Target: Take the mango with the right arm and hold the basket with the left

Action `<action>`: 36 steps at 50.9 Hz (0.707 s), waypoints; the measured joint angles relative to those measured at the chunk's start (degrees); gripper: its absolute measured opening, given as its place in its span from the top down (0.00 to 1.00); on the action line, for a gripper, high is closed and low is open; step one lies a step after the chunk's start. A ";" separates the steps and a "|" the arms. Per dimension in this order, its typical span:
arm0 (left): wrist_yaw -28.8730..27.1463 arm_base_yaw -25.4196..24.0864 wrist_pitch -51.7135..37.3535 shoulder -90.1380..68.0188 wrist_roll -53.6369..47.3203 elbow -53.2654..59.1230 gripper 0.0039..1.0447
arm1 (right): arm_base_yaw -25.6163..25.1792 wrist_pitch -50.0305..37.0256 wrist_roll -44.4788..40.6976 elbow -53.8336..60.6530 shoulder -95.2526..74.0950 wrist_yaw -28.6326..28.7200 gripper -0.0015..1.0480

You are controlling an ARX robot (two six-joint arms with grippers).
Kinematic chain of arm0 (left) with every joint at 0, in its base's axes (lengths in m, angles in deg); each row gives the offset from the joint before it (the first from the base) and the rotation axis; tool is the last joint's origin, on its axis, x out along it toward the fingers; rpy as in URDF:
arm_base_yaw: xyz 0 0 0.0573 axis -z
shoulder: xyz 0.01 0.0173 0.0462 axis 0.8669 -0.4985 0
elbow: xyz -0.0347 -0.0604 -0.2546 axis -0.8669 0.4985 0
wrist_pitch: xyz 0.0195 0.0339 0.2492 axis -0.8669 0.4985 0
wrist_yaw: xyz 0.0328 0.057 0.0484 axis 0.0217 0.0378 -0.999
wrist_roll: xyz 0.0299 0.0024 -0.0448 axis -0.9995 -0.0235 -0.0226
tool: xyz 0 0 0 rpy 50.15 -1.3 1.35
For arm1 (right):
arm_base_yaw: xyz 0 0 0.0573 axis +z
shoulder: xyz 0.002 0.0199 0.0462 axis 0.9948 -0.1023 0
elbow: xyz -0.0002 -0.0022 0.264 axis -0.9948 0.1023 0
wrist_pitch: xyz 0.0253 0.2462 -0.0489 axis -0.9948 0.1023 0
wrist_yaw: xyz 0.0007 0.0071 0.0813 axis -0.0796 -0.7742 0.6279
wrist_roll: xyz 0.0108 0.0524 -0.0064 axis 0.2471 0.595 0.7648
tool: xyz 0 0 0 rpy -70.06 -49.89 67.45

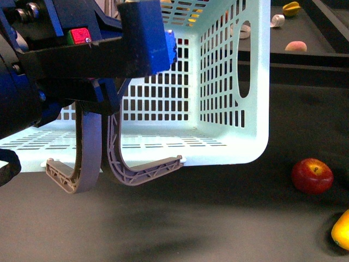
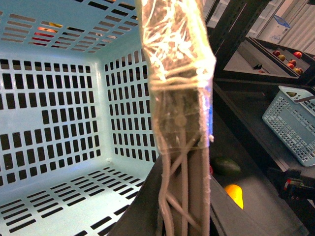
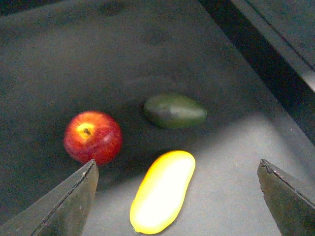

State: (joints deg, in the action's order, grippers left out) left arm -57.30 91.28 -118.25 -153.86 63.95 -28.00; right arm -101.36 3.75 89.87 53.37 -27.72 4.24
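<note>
The light blue slotted basket [image 1: 229, 109] hangs tilted above the dark table, its two grey handles [image 1: 90, 158] swung together. My left gripper [image 2: 179, 206] is shut on those handles [image 2: 182, 162]; its blue jaw [image 1: 155, 52] shows at the basket's near rim. The yellow-orange mango [image 3: 162, 191] lies on the table below my right gripper [image 3: 177, 196], which is open, one finger on each side of the fruit and well clear of it. The mango [image 1: 341, 229] also shows at the front view's right edge, and as a yellow patch, the mango [image 2: 235, 194], beyond the handles.
A red apple [image 3: 93, 136] lies close to one right finger [image 3: 64, 201], and a dark green fruit [image 3: 174, 110] lies just beyond the mango. The apple [image 1: 312, 176] sits right of the basket. Fruits [image 1: 295, 46] rest on a raised back shelf. Another blue basket [image 2: 290, 123] stands farther off.
</note>
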 joint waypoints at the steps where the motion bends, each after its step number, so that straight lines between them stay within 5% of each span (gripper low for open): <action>1: 0.00 0.00 0.00 0.00 0.00 0.00 0.91 | -0.11 -0.24 0.00 -0.31 -0.87 0.00 0.08; 36: 0.02 0.00 0.00 0.00 -0.02 0.00 0.91 | 0.07 1.66 -1.18 -18.88 -29.75 -2.08 0.08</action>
State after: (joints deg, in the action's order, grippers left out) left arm -57.28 91.28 -118.25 -153.86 63.93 -28.00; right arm -101.30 5.41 88.69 34.48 -57.47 2.17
